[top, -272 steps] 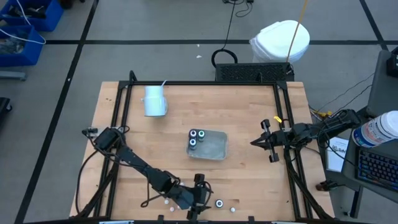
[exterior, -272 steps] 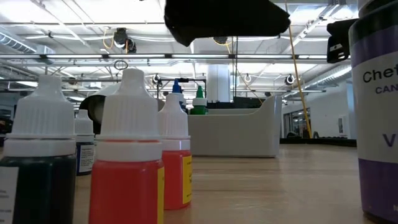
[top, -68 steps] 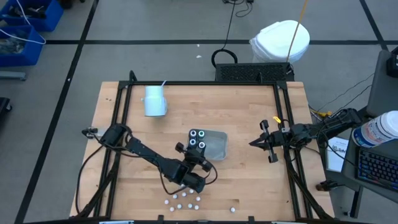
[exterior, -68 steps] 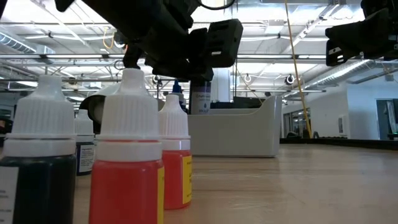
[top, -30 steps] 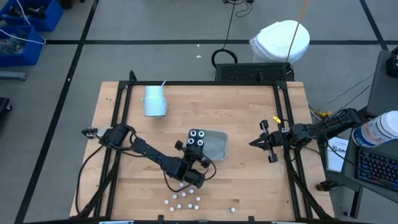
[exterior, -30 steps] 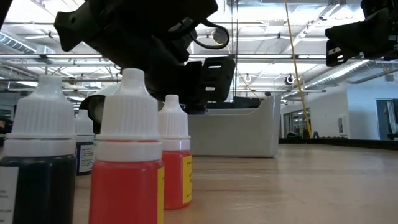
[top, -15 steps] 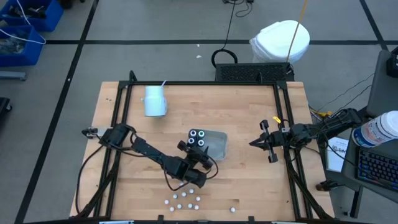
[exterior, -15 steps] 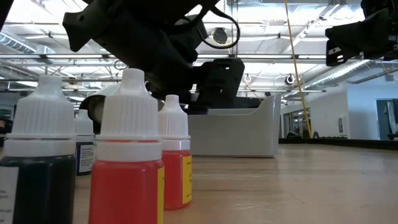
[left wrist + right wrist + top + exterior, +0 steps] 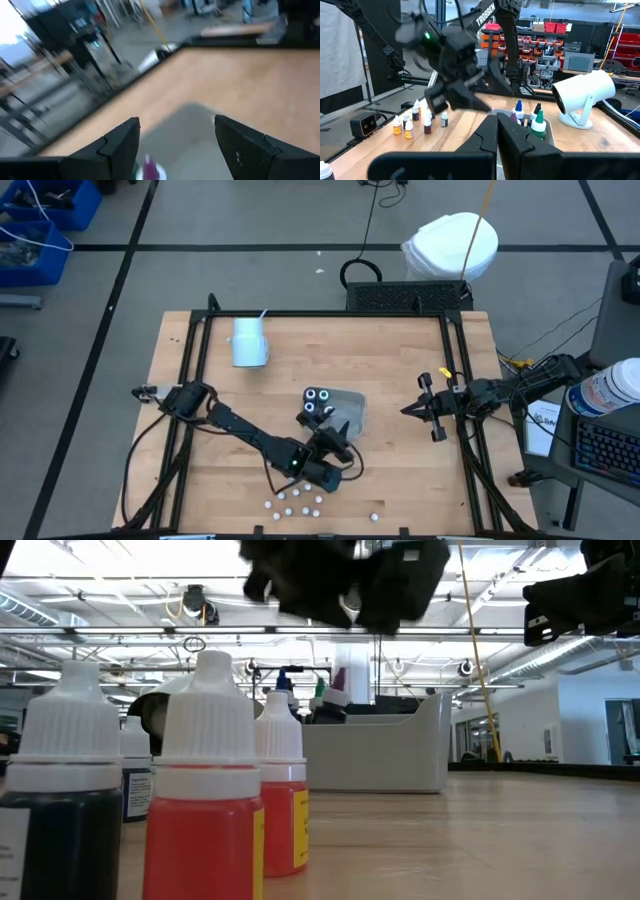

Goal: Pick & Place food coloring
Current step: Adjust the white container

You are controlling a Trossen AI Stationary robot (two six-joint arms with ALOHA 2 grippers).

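The grey tray lies mid-table with several dark food coloring bottles with round tops standing in its left part. Small white-capped bottles stand in a cluster near the table's near edge, close up in the low view. My left gripper hovers open over the tray's near edge; its wrist view shows the fingers wide apart above the tray, with a purple-tipped bottle below them. My right gripper waits shut by the right rail.
A white cup lies near the far left corner. One small bottle stands alone near the near edge. Black rails frame the table. Bare wood lies between the tray and my right gripper.
My left gripper has risen and swung toward the table's far edge, over the tray's near edge. In the low view it is at the picture's top, and a purple-labelled bottle now shows in the tray below it.
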